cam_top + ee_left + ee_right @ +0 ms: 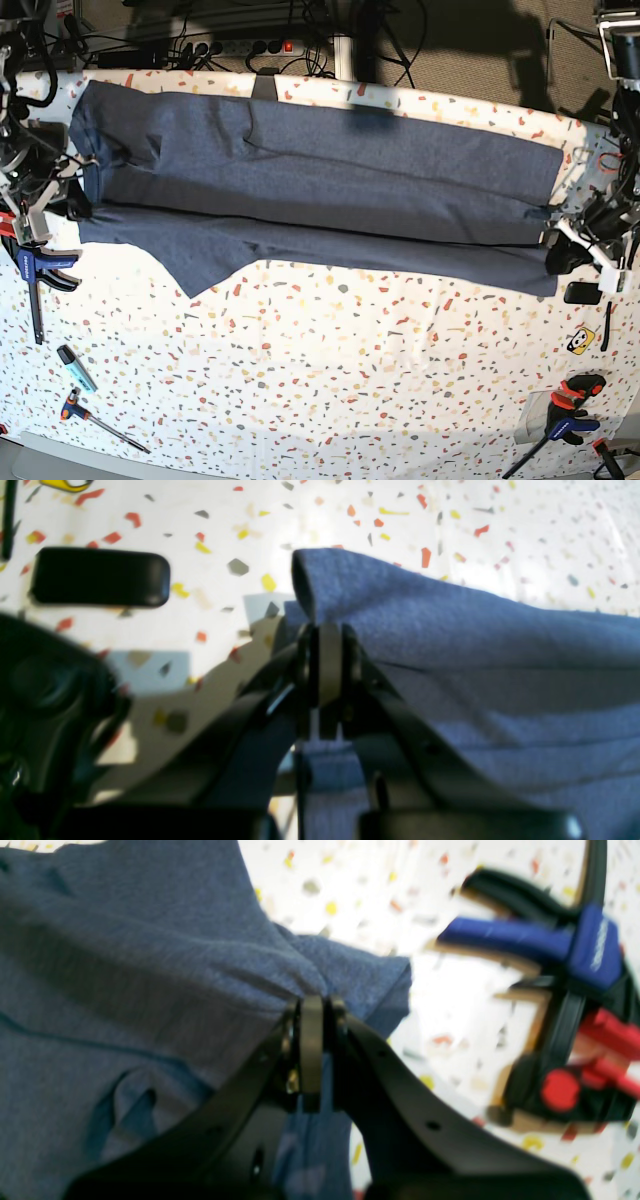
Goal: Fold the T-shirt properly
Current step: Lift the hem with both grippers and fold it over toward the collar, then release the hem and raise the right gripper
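The terrazzo table (330, 340) carries everything, and the T-shirt (320, 190) is the landmark here: it lies stretched across the far half of the table as a long navy band, with one lengthwise fold line running through its middle and a sleeve corner hanging toward the near edge on the base view's left side.

At the shirt's end on that view's right, the left gripper (327, 630) has its jaws closed on a bunched edge of the fabric, which rises over the fingertips in a soft ridge. At the shirt's opposite end, the right gripper (312, 1007) is likewise clamped on a gathered corner of cloth, the material fanning away from the pinch.

The step in hand looks like carrying a lengthwise fold across. To do it well, both ends should travel together and at the same height, keeping the cloth between them taut enough that the middle does not sag or drag, yet not so tight that it slips from the pinches. The carried edge should land parallel to the shirt's far edge, and the loose sleeve corner needs tucking inside the band.

Beside the shirt's left-view end, a blue-handled clamp (35, 268) sits close; the right arm should stay clear of it. A small black block (582, 292) lies just beyond the shirt's other end.
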You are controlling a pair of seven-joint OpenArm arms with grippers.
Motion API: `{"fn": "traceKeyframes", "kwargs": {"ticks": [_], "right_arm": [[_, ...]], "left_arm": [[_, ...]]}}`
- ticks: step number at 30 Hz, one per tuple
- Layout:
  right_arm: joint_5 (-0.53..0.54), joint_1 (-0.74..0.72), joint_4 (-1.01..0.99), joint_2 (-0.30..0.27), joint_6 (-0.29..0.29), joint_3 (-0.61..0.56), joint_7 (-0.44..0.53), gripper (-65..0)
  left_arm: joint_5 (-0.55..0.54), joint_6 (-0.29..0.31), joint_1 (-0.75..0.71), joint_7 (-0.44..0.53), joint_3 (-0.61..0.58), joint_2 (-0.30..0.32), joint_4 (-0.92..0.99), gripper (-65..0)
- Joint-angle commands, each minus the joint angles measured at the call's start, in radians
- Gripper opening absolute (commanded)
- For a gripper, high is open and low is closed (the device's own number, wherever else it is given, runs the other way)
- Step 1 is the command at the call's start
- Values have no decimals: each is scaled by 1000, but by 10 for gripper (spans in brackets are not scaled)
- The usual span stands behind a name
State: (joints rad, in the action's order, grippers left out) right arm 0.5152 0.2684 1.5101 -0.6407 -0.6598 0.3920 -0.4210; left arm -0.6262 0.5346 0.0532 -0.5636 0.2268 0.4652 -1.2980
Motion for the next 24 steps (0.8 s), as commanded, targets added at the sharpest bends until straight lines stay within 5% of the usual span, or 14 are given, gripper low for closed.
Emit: {"fn": "traceKeyframes", "kwargs": {"ticks": [1,18,19,22,24], "right_arm": [[8,3,29,-18,2,27,27,-650],[-93,97,77,78,8,61,23,-649],[-92,97,77,78,10,61,24,-572],[-90,72,77,78,10,61,32,-353],[-64,41,78,78,10,61,30,-304]], "left_arm": [[-14,5,1,14,23,20,-31,-650],[86,34,-158,-21,43,24,-101,-650],[86,34,-158,-20,43,24,-101,-650],[83,34,-152,-18,43,31,-101,-435],[83,33,-150,3,43,44,-106,-348]]}}
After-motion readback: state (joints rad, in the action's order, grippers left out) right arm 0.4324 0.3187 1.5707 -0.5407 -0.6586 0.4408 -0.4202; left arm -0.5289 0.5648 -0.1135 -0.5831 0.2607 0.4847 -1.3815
